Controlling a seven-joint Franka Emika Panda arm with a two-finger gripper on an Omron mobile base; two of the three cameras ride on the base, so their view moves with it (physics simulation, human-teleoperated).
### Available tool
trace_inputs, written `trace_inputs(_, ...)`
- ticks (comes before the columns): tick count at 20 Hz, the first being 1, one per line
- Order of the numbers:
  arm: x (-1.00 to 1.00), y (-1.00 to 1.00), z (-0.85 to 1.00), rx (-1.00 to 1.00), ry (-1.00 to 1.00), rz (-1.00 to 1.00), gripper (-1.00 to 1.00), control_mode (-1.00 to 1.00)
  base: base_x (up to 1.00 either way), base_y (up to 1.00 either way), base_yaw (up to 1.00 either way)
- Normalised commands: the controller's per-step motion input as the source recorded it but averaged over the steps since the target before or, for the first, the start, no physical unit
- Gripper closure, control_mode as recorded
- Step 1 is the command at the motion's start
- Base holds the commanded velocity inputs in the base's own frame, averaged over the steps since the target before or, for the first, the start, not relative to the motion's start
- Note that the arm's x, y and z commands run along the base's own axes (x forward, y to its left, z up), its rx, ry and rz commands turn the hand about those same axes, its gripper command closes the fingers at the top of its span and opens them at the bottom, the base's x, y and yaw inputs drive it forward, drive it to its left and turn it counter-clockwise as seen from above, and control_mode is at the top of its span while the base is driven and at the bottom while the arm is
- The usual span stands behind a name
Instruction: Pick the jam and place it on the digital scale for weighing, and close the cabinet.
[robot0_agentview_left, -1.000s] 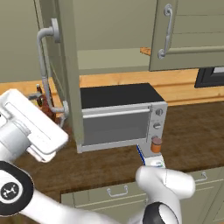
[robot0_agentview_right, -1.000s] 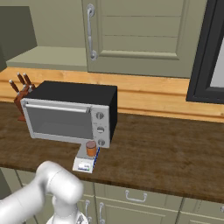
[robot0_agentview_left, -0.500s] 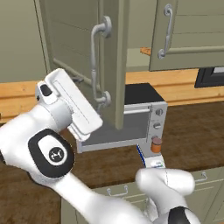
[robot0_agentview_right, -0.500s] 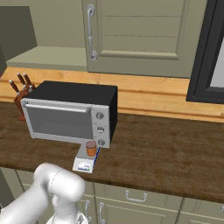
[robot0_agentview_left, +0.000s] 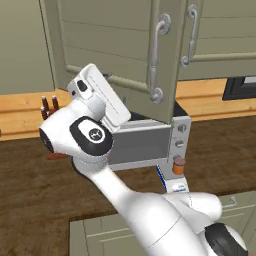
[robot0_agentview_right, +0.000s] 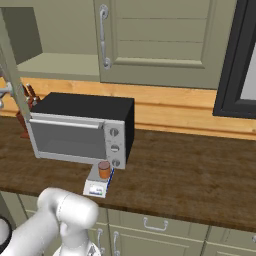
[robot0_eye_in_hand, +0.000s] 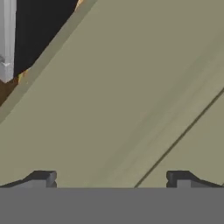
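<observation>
Jam (robot0_agentview_right: 104, 170) atop digital scale (robot0_agentview_right: 97, 187) — gripper (robot0_eye_in_hand: 111, 178) spread, against cabinet (robot0_eye_in_hand: 131, 100) door.

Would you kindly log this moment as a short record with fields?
jam: jar standing on the digital scale
scale position: on the wooden counter, in front of the toaster oven
cabinet: door partly open
gripper: fingers apart, holding nothing, close against the door panel
knife block: left of the oven

home kitchen: wood counter (robot0_agentview_right: 190, 165), toaster oven (robot0_agentview_right: 80, 130), wall cabinet (robot0_agentview_left: 120, 55) (rendered, olive-grey).
</observation>
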Motion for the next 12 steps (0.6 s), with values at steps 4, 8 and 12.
trace_inputs(4, 1.0, -0.29, 0.18, 0.04, -0.03, 0.0, -1.0, -1.0, 0.0, 0.0, 0.0)
trace_inputs(8, 0.86, -0.38, 0.13, 0.06, -0.01, 0.0, -1.0, -1.0, 0.0, 0.0, 0.0)
trace_inputs(12, 0.57, -0.32, 0.11, 0.05, -0.01, 0.0, -1.0, -1.0, 0.0, 0.0, 0.0)
